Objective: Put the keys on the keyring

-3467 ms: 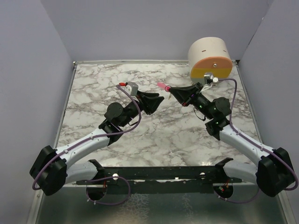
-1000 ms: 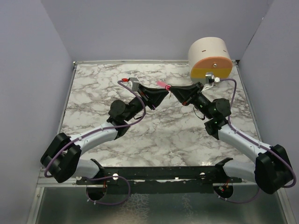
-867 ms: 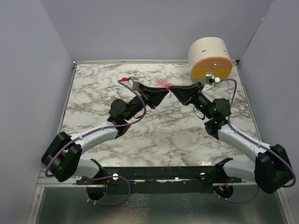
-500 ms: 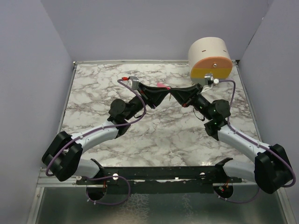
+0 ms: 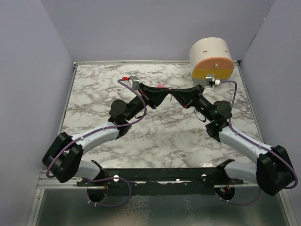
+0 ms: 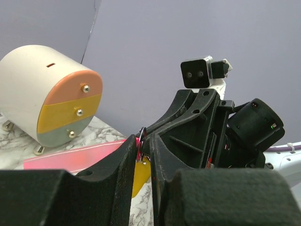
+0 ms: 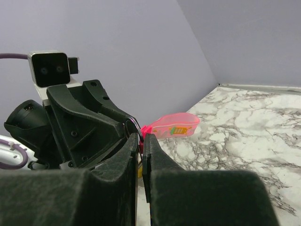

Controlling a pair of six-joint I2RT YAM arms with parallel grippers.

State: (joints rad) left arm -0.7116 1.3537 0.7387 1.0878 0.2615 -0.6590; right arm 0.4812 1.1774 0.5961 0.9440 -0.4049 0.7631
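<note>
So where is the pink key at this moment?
In the top view the pink key is at the far middle, where the left gripper and right gripper meet tip to tip, left of the cylinder.

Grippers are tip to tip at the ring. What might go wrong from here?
The left gripper and right gripper meet tip to tip; pushing closer may jam them. The yellow key sits in a narrow gap under the ring; it might slip and drop. The pink key sticks out sideways and may snag.

The elongated pink key juts out level, the yellow-headed key hanging between the left fingers.
</note>
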